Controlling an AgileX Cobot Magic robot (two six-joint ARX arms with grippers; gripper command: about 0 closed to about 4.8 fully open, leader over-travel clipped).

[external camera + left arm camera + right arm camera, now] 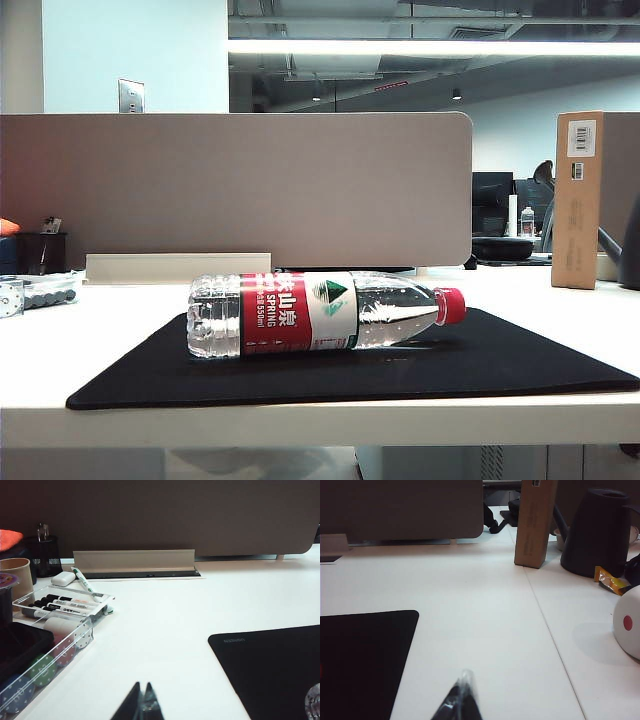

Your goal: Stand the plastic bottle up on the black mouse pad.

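Plastic bottle [320,313] lies sideways on black mouse pad [480,365], untouched. Left gripper [141,705] closed, empty; right gripper [462,697] apparently closed too, both parked off-pad.

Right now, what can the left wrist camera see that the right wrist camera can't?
Only the left wrist view: a clear tray of markers, a white eraser and the shut left end effector. Only the right wrist view: a cardboard box, a dark jug and the shut right end effector. Both: the white table and the black mouse pad.
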